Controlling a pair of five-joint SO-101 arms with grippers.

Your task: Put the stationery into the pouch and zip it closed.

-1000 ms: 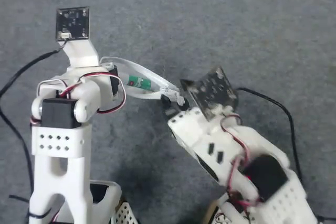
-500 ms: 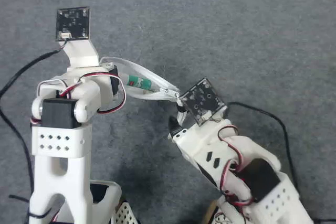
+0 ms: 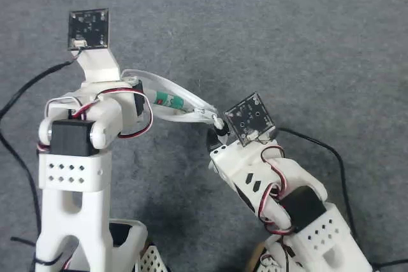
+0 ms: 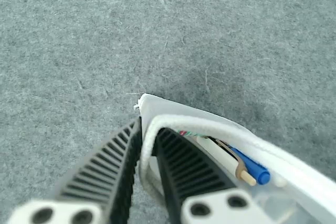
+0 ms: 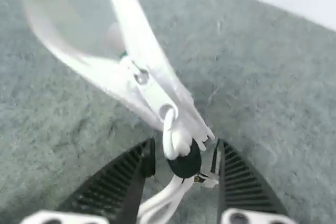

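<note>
Above the mat [image 3: 319, 42], left gripper [image 4: 147, 130] pinches the pouch [image 4: 210, 125] (pen [image 4: 251, 168] inside); right gripper [image 5: 184, 145] stands wide

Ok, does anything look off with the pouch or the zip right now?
Nothing is spilled or damaged. The pouch is pinched at one end in the left gripper, with the pens inside. One thing: the jaws of the right gripper stand open either side of the zip pull, not closed on it.

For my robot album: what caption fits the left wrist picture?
The left gripper pinches the pouch by its rim, a pen tucked inside, over grey carpet.
</note>
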